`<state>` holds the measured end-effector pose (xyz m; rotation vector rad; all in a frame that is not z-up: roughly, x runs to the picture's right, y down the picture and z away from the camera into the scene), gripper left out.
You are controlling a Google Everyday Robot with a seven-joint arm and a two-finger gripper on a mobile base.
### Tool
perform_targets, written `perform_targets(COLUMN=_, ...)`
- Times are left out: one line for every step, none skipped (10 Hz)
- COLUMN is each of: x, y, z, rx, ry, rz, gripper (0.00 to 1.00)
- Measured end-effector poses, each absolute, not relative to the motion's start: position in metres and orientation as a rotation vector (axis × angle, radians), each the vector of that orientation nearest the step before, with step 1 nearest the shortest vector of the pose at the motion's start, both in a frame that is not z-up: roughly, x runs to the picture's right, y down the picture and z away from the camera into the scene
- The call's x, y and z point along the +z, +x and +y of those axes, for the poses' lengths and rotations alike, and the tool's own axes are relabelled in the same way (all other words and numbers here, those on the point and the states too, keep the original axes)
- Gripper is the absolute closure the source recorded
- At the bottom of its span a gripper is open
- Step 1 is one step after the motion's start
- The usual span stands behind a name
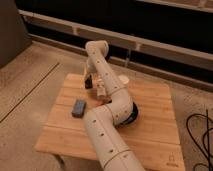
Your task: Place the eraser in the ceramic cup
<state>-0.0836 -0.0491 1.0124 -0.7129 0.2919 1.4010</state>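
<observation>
My gripper point(88, 80) hangs from the wrist over the far left part of the wooden table point(150, 125). Its dark fingertips are shut, held a little above the tabletop. The ceramic cup point(124, 79), cream-white, stands to the right of the gripper near the table's far edge, half hidden behind my arm point(107, 85).
A blue-grey block point(78, 107) lies on the left of the table. A dark bowl point(133, 116) sits mid-table, mostly hidden by my elbow. A small pale object point(101, 90) stands next to the arm. Black cables point(200, 135) lie on the floor at right.
</observation>
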Motion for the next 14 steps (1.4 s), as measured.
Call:
perform_targets(x=1.017, y=-0.083, z=-0.043, rx=1.399, ry=-0.722, rz=0.310, gripper=1.00)
perform_targets(x=1.018, y=-0.084, z=-0.041, rx=1.393, ry=-0.723, rz=0.320, gripper=1.00)
perform_targets(x=1.018, y=-0.085, z=-0.041, rx=1.385, ry=-0.721, rz=0.325, gripper=1.00)
perform_targets(x=1.017, y=-0.086, z=-0.042, rx=1.370, ry=-0.715, rz=0.328, gripper=1.00)
perform_targets(x=1.016, y=-0.088, z=-0.044, rx=1.359, ry=-0.710, rz=0.328, gripper=1.00)
perform_targets(x=1.014, y=-0.092, z=-0.046, rx=1.349, ry=-0.706, rz=0.327, gripper=1.00)
perform_targets(x=1.013, y=-0.096, z=-0.046, rx=1.341, ry=-0.705, rz=0.327, gripper=1.00)
perform_targets(x=1.011, y=-0.103, z=-0.047, rx=1.329, ry=-0.702, rz=0.327, gripper=1.00)
perform_targets(x=1.008, y=-0.107, z=-0.050, rx=1.322, ry=-0.698, rz=0.328, gripper=1.00)
perform_targets(x=1.005, y=-0.109, z=-0.053, rx=1.317, ry=-0.692, rz=0.329, gripper=1.00)
perform_targets(x=1.001, y=-0.109, z=-0.053, rx=1.308, ry=-0.685, rz=0.345, gripper=1.00)
perform_targets(x=0.999, y=-0.107, z=-0.053, rx=1.299, ry=-0.680, rz=0.362, gripper=1.00)
perform_targets(x=0.996, y=-0.104, z=-0.052, rx=1.284, ry=-0.673, rz=0.387, gripper=1.00)
perform_targets(x=0.993, y=-0.103, z=-0.050, rx=1.268, ry=-0.669, rz=0.407, gripper=1.00)
